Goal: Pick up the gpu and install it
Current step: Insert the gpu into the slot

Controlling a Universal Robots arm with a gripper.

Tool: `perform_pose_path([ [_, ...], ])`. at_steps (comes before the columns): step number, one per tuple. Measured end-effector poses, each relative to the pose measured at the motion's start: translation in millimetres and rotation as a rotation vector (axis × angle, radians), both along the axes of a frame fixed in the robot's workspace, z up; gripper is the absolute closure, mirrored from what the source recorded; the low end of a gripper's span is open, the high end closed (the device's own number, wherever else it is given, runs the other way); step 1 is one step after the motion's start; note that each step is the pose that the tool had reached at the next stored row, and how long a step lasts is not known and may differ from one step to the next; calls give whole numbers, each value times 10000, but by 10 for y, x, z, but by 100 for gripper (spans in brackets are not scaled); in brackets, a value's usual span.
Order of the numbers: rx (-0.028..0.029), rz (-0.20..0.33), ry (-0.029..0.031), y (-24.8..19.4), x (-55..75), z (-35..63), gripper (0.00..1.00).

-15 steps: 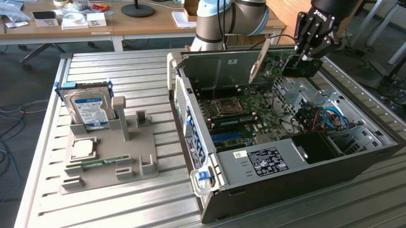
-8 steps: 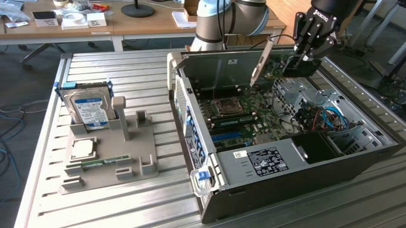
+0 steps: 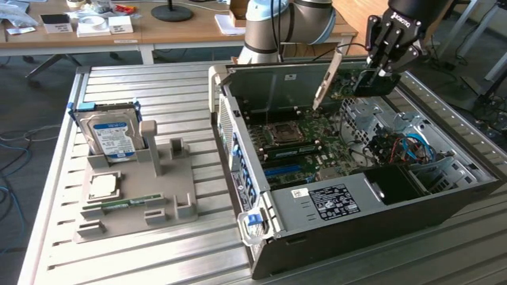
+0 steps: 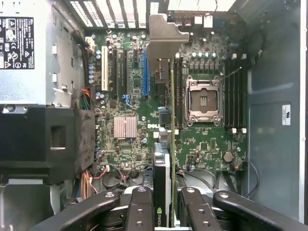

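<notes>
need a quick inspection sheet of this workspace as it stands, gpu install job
surface: ribbed silver metal table, carrying an open black computer case and a grey plastic parts holder
job's things: green gpu card with black fan and silver bracket, held over the green motherboard, not seated
clutter: blue-labelled silver hard drive, square processor chip and narrow green RAM stick in the holder
grippers: black gripper shut on the gpu
cables: red and blue wires inside the case
surroundings: wooden desk with small boxes behind; loose cables on the floor
</notes>
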State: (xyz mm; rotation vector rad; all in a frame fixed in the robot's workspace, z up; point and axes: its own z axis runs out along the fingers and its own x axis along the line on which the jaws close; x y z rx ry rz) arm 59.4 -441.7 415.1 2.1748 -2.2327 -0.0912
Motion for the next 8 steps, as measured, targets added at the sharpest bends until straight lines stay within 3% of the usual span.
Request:
perform_pose_path([
  [8, 20, 119, -404, 0, -50, -15, 73],
])
